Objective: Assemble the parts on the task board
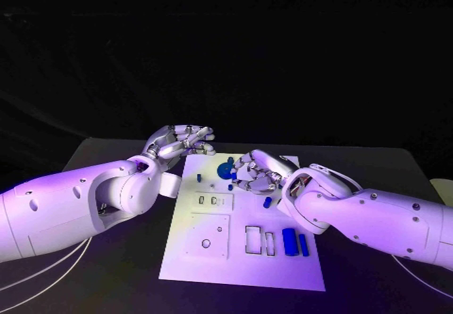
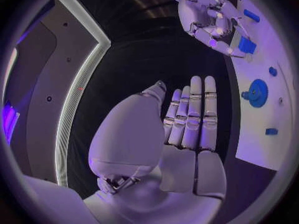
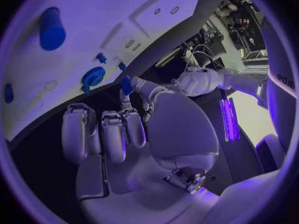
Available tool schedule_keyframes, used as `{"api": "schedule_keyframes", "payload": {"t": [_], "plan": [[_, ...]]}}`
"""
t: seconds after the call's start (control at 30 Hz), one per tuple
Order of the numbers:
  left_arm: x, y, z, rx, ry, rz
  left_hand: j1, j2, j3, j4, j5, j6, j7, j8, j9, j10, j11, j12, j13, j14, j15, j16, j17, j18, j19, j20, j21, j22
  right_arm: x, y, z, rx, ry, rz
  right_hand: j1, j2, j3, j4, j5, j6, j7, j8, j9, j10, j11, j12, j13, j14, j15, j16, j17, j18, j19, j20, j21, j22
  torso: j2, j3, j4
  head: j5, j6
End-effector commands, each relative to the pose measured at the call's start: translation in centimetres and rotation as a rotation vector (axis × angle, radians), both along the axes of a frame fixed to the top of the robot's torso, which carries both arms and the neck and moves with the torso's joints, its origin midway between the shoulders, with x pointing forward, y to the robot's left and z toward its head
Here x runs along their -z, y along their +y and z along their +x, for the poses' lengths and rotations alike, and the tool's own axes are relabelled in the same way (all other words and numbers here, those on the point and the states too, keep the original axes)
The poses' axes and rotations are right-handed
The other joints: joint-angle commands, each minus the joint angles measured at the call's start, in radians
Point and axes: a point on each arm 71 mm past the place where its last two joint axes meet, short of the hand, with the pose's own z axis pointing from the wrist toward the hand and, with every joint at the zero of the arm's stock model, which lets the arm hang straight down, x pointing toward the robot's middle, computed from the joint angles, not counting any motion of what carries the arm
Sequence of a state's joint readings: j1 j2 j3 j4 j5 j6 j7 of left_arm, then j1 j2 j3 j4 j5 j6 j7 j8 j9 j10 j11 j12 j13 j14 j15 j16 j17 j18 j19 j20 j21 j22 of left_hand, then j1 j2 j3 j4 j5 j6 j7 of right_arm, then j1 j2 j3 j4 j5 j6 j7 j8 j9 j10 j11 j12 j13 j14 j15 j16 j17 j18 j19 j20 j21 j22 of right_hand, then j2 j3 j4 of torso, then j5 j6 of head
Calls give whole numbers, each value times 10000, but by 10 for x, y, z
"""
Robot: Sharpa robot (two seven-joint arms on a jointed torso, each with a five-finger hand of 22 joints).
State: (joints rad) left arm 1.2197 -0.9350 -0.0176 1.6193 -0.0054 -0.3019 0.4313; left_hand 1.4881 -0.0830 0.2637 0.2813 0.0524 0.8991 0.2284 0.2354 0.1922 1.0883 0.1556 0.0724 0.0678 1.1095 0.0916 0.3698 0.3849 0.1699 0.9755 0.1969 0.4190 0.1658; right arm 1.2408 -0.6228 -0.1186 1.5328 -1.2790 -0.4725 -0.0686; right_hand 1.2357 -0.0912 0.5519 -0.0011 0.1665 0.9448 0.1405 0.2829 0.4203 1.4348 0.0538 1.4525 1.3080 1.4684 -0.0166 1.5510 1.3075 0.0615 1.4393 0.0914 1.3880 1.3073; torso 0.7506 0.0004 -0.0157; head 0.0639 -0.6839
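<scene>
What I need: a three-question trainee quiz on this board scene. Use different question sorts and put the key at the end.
1. True or false: the left hand holds a blue part.
2. Multiple choice: the blue gear is A) lying on the task board beside the right hand; B) in the left hand; C) hanging over the board's edge.
3. Fill in: the small blue piece is pinched at the fingertips of the ____ hand.

Key: 1 false; 2 A; 3 right.
</scene>
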Motion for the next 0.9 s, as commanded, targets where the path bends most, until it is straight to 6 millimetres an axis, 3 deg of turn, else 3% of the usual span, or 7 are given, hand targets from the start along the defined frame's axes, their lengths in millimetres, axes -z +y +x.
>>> {"api": "schedule_keyframes", "payload": {"t": [0.03, 0.13, 0.33, 0.57, 0.9], "plan": [[-1, -2, 0, 146, -63, -119, -20, -73, 74, -7, 32, -67, -5, -24, 9, -11, 63, -62, 17, -22, 63, -44, 9, 117, -13, 21, 50, 7, 8, 10, -2, 70, -36, -791, -53, -1, -31, 40, 43, 137, -147, 203, 264, -4, -72, 18, 1013, 888, -54, 16, 2024, -63, -13, -57, -57, 659, 8, 6, 4, 10, 1], [-1, -3, 0, 152, -62, -120, -20, -73, 74, -7, 32, -67, -5, -24, 9, -11, 63, -62, 17, -22, 63, -44, 9, 117, -13, 21, 50, 7, 13, 19, -4, -67, -3, -956, -54, -2, -31, 40, 43, 138, -147, 204, 265, -11, -72, 12, 1005, 886, -54, 13, 2015, -58, -24, -57, -74, 641, 1, 10, -13, 34, -29], [-1, -4, -1, 187, -66, -135, -20, -73, 74, -7, 32, -67, -5, -24, 9, -11, 63, -62, 17, -22, 63, -44, 9, 117, -13, 21, 50, 7, 24, 35, -10, -296, -8, -1329, -62, -25, -41, 31, 36, 142, -150, 215, 273, -15, -72, 8, 1002, 884, -53, 10, 2007, -54, -32, -58, -88, 628, 7, 8, 9, 38, -73], [-2, -5, -1, 201, -62, -139, -20, -73, 74, -7, 32, -67, -5, -24, 9, -11, 63, -62, 17, -22, 63, -44, 9, 117, -13, 21, 50, 7, 33, 41, -13, -379, -28, -1511, -62, -25, -41, 31, 36, 142, -150, 215, 273, -15, -72, 8, 1002, 884, -53, 10, 2007, -54, -32, -58, -88, 628, 7, 21, -6, 107, -146], [-2, -5, -1, 223, -58, -146, -20, -73, 74, -7, 32, -67, -5, -24, 9, -11, 63, -62, 17, -22, 63, -44, 9, 117, -13, 21, 50, 7, 41, 46, -16, -550, 79, -1722, -74, -51, -52, 23, 32, 141, -150, 225, 281, -11, -73, 11, 1007, 884, -53, 9, 2005, -55, -29, -59, -88, 631, -1, 14, 6, 135, -197]]}}
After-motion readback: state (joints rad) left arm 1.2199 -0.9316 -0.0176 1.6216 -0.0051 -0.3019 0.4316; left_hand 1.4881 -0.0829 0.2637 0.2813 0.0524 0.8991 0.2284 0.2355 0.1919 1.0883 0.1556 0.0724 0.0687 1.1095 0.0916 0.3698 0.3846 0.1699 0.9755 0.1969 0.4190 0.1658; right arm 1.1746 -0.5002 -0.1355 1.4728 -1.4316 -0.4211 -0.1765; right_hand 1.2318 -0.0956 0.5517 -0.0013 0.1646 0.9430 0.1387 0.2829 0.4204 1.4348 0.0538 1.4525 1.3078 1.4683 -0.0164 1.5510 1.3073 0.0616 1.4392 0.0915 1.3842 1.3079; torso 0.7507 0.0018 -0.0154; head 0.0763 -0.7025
